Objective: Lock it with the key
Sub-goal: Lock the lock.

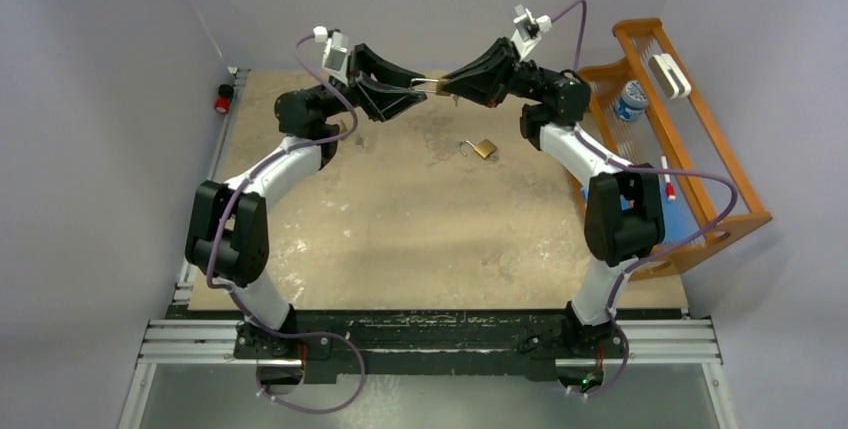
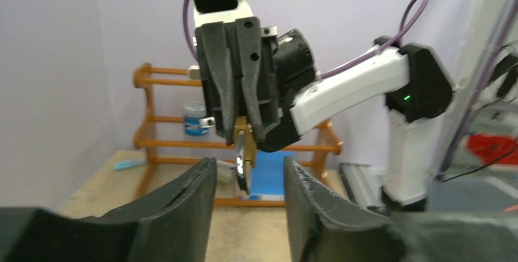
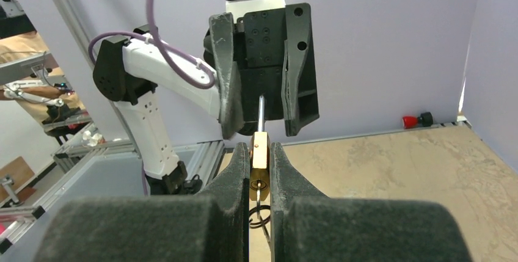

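Over the far part of the rough, beige bench (image 1: 400, 229), my right claw (image 3: 260, 153) is pressed closed on a small brass padlock (image 3: 261, 163). Its thin steel shackle (image 3: 261, 112) points between the fingers of my left claw (image 2: 248, 165), which is partly open and grips nothing. A second brass padlock (image 1: 485, 148) lies on the bench, a little nearer.

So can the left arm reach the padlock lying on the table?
Probably yes. The loose padlock lies on the bare table with nothing over it, near the left end effector, which looks open. It would need to move over and lower.
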